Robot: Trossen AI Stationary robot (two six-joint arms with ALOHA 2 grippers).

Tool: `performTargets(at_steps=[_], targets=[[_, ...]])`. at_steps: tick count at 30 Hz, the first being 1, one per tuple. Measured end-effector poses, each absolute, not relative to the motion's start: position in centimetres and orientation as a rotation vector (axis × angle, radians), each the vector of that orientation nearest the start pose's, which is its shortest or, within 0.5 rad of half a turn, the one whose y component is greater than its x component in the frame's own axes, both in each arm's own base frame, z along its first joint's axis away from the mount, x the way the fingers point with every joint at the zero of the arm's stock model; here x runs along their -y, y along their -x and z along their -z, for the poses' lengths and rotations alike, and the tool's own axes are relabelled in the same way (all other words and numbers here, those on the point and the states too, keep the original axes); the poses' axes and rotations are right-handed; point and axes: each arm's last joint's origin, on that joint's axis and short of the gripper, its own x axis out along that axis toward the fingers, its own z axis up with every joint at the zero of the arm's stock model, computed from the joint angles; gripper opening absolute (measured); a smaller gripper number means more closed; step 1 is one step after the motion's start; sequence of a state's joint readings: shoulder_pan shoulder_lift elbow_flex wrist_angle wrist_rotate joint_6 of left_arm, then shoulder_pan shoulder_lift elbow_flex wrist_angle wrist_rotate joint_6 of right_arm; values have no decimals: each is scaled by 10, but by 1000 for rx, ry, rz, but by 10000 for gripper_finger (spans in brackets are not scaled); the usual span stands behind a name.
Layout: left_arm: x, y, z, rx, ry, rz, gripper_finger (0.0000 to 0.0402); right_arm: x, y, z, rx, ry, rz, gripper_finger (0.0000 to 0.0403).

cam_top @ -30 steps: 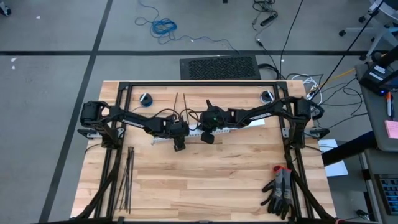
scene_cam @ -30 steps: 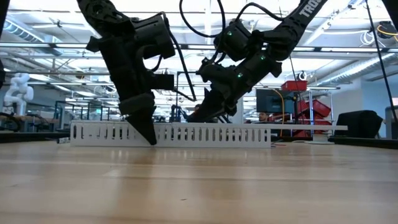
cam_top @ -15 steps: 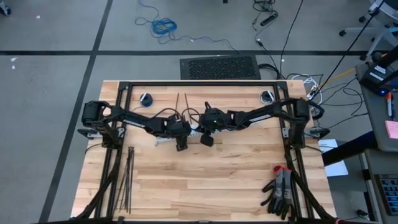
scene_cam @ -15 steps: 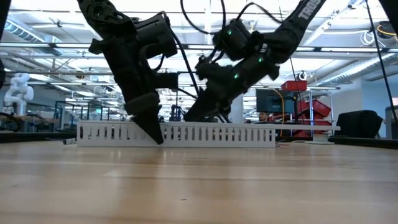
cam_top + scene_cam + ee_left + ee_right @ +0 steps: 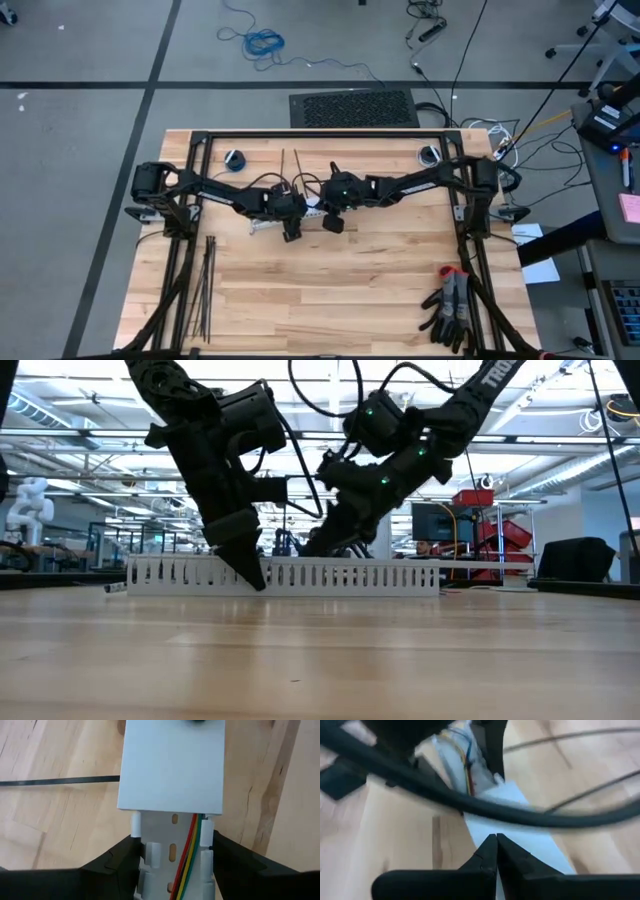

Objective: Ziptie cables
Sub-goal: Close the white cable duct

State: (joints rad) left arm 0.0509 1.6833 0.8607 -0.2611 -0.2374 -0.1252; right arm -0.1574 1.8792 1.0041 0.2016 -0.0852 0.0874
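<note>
Presently we find the zipties (image 5: 203,287) lying as a loose sheaf near the left edge of the table (image 5: 340,300), toward its front corner, untouched and well apart from both arms. We judge they are staged there for later pickup.

Moving right, the left gripper (image 5: 290,232) stands at mid-table, tips down on the white slotted channel (image 5: 350,576). In the left wrist view its fingers (image 5: 115,862) straddle the channel (image 5: 172,775), one on each side wall, so we record the jaws as closed on the channel. The purpose appears to be to steady the channel while the wires are worked.

The cables (image 5: 189,855) run inside that channel as coloured strands between the slotted walls, passing under the solid cover section. Two thin dark strips (image 5: 289,165) lie on the table just behind the channel, toward the back edge; we cannot say whether they are zipties or wires.

Next, the right gripper (image 5: 333,223) sits just beside the left one, angled down toward the same channel. The right wrist view shows its fingertips (image 5: 492,851) pressed together with nothing visible between them: jaws closed and empty. A black cable crosses close before that camera.

Lastly, a pair of gloves (image 5: 449,308) rests near the front right corner.

In our judgement no tie is yet fitted.
</note>
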Motion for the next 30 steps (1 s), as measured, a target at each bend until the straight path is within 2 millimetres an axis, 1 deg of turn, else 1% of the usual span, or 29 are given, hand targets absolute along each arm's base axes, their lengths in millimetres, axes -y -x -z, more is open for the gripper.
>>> performTargets(at_steps=[6,12,15,18,21,23,27,30], targets=[[-22,-305,-142,-1057,-9,-314,207,58,-388,-124,-587,-226,62,0],[-23,-306,-143,-1051,-34,-299,215,57,-389,-120,-594,-243,66,0],[-25,-306,-142,-1047,-14,-313,237,59,-388,-119,-599,-251,72,0],[-29,-306,-144,-1068,11,-324,275,60,-388,-118,-609,-253,74,0],[-33,-303,-146,-1118,19,-331,314,60,-388,-118,-612,-253,75,0],[-35,-301,-147,-1164,43,-342,332,60,-388,-118,-612,-253,75,0],[-36,-294,-155,-1252,62,-364,341,60,-388,-118,-611,-252,77,0],[-35,-290,-160,-1265,62,-366,341,60,-387,-117,-616,-251,79,0]])
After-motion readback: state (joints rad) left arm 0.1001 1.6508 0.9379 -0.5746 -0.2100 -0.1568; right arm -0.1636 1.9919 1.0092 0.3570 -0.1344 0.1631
